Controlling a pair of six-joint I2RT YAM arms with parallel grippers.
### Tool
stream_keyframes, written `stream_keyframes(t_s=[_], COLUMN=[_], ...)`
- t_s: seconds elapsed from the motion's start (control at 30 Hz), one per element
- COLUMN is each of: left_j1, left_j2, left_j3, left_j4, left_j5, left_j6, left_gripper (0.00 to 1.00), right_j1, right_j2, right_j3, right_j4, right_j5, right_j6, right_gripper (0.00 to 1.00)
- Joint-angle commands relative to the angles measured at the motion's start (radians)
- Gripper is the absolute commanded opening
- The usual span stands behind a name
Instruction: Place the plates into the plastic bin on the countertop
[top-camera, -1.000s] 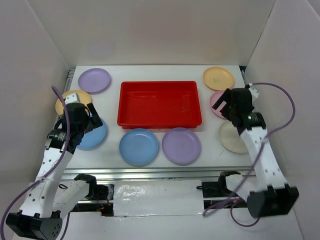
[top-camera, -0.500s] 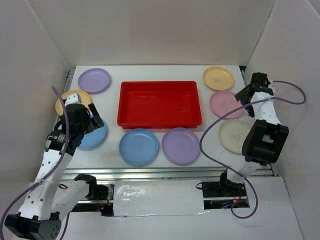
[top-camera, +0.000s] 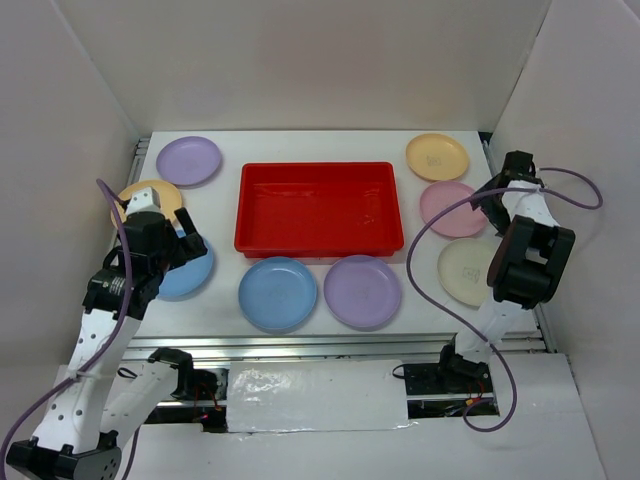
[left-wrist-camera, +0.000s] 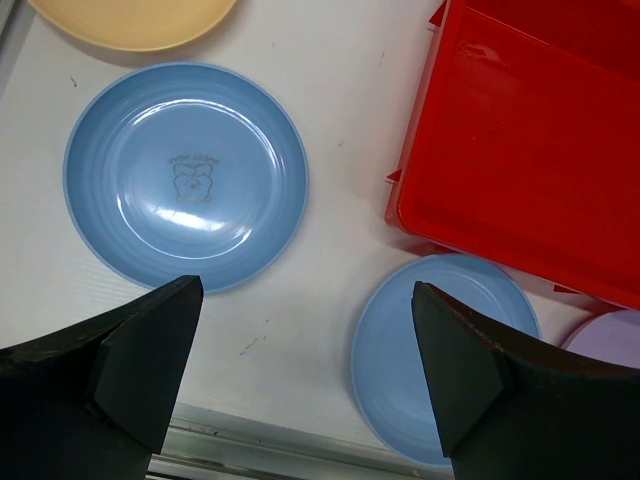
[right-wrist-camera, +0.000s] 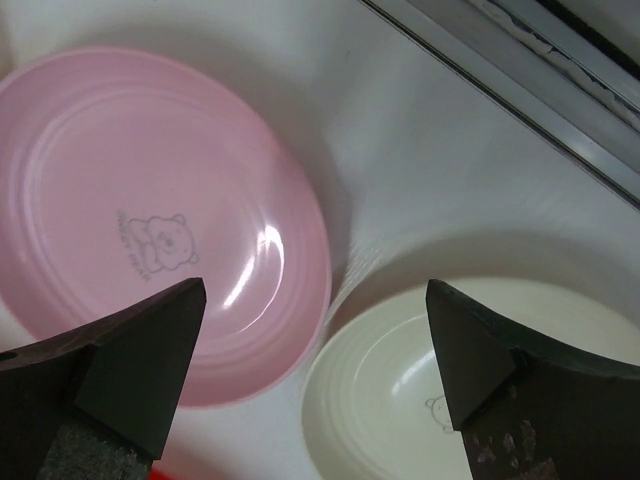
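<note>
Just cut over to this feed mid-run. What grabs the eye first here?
The bright red plastic bin sits empty in the middle of the white countertop, with pastel plates scattered around it and none inside. The left gripper hangs open beside the left light blue plate. The right gripper is open above the pink plate and the cream plate at the right edge.

both arms are white links joined by black motor housings. the left arm (top-camera: 97, 335) carries a purple-grey cable (top-camera: 112, 200) looped along it; the right arm (top-camera: 522, 262) has a similar cable (top-camera: 424, 217) running to its black base (top-camera: 462, 362). the left gripper (left-wrist-camera: 305, 290) and right gripper (right-wrist-camera: 315, 290) have matte black wedge-shaped fingers (left-wrist-camera: 140, 365), the right ones with rough grey patches low down.
</note>
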Motion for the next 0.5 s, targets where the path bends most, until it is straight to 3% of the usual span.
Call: stream_keyframes(t_s=[0.0,0.47], left_j1=[-0.003,-0.034], left_j2=[-0.007,-0.023], left_j3=[0.003,0.004], left_j4=[0.041,0.038], left_j5=[0.027,0.027], left_j6=[0.034,0.038], left_gripper=[0.99,0.99], right_j1=[-0.022,-0.019], right_j2=[0.063,0.206], right_j3=[0.034,0.089], right_j4=[0.048,0.04], right_j5=[-0.011,-0.014], right_j6=[-0.029,-0.087], right_gripper=[0.99,0.95])
